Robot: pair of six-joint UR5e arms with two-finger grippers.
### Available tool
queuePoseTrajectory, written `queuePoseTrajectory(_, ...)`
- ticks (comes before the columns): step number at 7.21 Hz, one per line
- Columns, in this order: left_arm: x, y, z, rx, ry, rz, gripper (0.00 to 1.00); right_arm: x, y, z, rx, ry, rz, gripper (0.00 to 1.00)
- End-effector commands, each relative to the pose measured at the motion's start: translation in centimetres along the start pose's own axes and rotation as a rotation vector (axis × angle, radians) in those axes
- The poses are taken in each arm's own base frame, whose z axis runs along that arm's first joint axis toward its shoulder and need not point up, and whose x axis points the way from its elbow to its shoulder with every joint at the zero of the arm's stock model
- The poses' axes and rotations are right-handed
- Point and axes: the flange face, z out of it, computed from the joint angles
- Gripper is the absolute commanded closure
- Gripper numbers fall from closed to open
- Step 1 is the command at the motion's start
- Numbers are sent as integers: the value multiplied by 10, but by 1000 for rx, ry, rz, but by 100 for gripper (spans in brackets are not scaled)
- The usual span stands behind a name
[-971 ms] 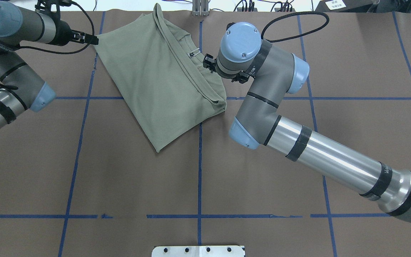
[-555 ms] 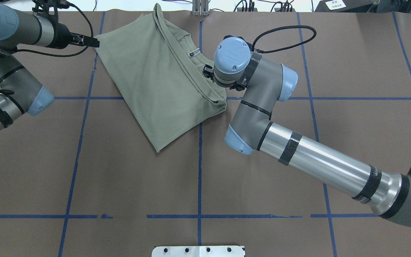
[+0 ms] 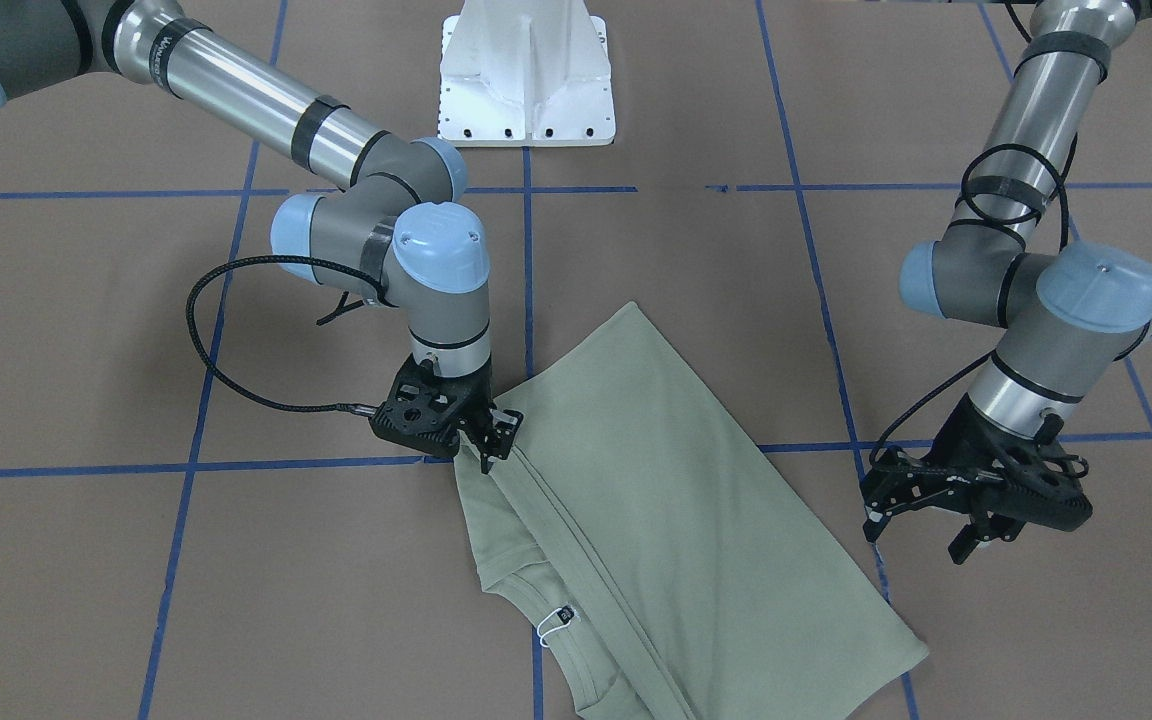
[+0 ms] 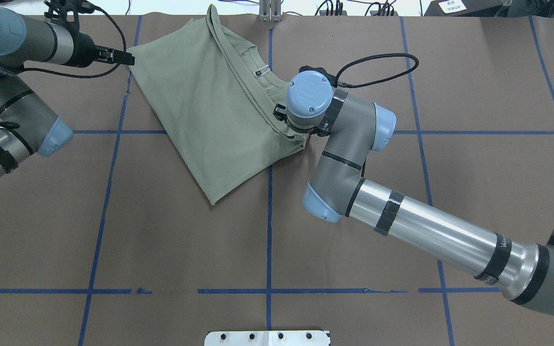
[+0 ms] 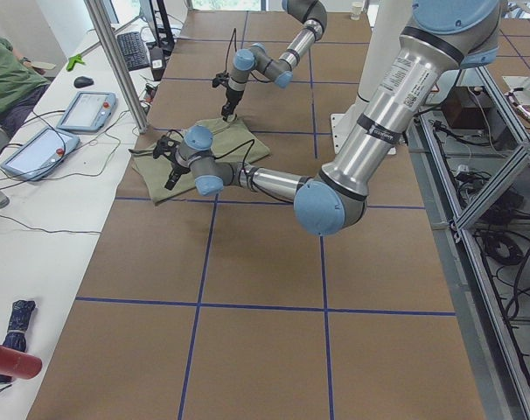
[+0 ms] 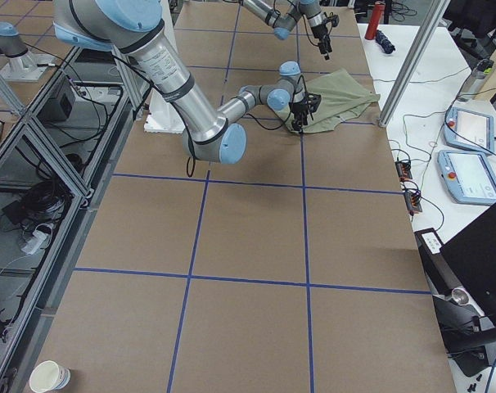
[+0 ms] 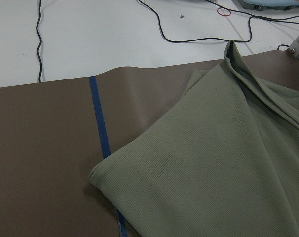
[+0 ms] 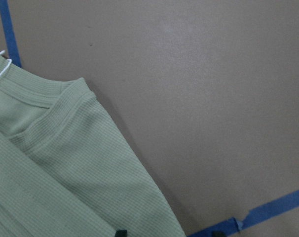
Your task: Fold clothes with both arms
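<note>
**Limp knit: take it by the corners**

Right pincer [image 3: 492,440] touches the shirt's [image 3: 656,500] thick folded corner; it is still partly open, closing. Left pincer [image 3: 916,525] hangs released just beside the opposite edge. Folded on the bench [image 3: 136,560], the knit looks light and limp, so pinch every layer at the corners.

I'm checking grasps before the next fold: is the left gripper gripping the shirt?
No, the left gripper hangs open beside the shirt, with bare table showing between them.

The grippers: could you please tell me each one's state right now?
Left gripper: open, holding nothing, beside the shirt.
Right gripper: at the shirt's folded edge; still partly open, closing.
</note>
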Motion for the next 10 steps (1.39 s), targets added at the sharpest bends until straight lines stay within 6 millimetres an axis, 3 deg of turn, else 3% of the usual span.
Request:
queuePoseTrajectory(1, 0, 1, 0, 0, -1, 0, 0, 0, 1, 1, 1, 0, -1, 53)
queuePoseTrajectory(4, 0, 1, 1, -1, -2, 0, 0, 1, 1, 1, 3, -2, 0, 92)
queuePoseTrajectory(5, 0, 1, 1, -1, -2, 0, 0, -1, 0, -1, 4, -6, 3, 100)
queuePoseTrajectory(7, 1, 0, 0, -2, 0, 0, 0, -3, 1, -23, 5, -31, 1, 100)
queuePoseTrajectory(8, 1, 0, 0, -2, 0, 0, 0, 14, 4, -48, 4, -28, 2, 100)
queuePoseTrajectory(9, 1, 0, 0, -2, 0, 0, 0, 46, 37, -76, -9, -42, -28, 100)
queuePoseTrajectory(10, 1, 0, 0, -2, 0, 0, 0, 74, 90, -105, 0, -52, -83, 100)
